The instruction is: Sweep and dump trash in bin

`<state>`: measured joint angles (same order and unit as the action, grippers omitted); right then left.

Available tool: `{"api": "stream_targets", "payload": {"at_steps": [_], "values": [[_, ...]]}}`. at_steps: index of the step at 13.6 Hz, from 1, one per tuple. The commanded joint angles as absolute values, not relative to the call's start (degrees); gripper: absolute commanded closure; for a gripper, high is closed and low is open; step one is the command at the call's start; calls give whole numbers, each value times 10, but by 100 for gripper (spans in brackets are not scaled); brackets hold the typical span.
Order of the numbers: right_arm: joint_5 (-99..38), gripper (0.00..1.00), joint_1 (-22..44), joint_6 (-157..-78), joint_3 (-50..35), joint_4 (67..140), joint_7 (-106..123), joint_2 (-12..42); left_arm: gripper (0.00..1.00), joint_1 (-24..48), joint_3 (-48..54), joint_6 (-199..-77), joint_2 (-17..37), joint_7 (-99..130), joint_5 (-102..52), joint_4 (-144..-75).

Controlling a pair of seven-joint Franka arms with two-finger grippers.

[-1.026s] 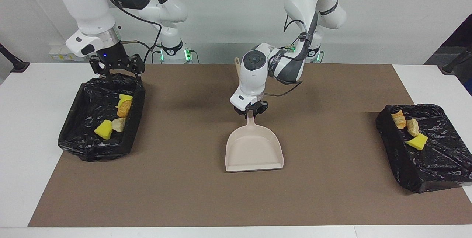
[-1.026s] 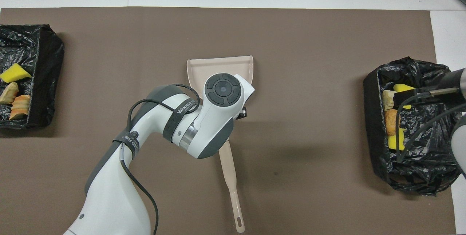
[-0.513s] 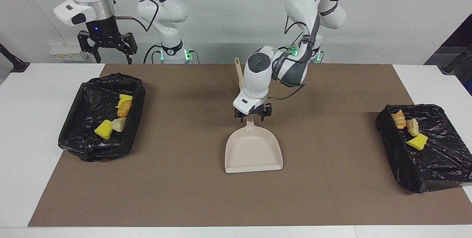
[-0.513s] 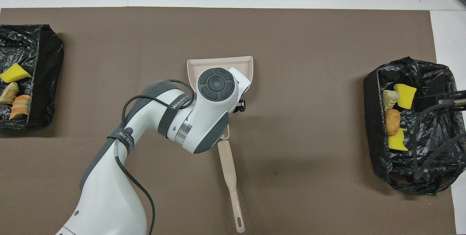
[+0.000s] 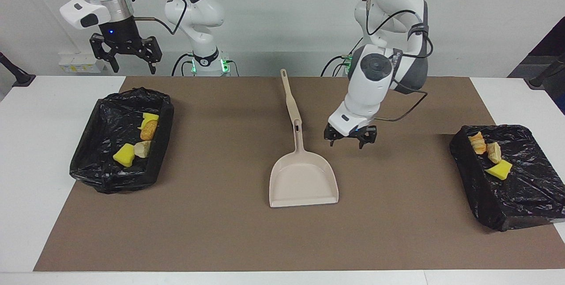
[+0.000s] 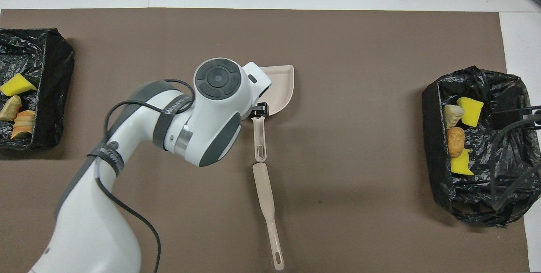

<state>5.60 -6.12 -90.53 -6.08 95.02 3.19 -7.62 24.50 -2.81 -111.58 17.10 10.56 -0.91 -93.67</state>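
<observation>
Left gripper raised over the brown mat just beside the beige plastic dustpan, toward the left arm's end of the table, fingers spread, nothing held. Right gripper high above the black-lined bin at the right arm's end, fingers spread, empty. Dustpan flat mid-mat, handle toward the robots; slim beige brush handle in line with it, reaching toward the robots' edge. Yellow sponge chunks and tan bread-like lumps of trash inside the black-bag-lined bin at the right arm's end; more pieces in the second black-lined bin at the left arm's end.
</observation>
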Motion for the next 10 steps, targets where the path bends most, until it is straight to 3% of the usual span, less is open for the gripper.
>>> {"api": "stream_targets", "payload": {"at_steps": [1, 6, 10], "values": [[49, 0, -58, -892, -68, 939, 25, -73, 0, 180, -23, -1102, 126, 6, 0, -950], [49, 0, -65, -892, -62, 940, 25, -73, 0, 104, -25, -1005, 83, -82, 2, -894], [49, 0, -65, -892, -62, 940, 24, -72, 0, 96, -32, -907, 49, -93, -2, -848]]}}
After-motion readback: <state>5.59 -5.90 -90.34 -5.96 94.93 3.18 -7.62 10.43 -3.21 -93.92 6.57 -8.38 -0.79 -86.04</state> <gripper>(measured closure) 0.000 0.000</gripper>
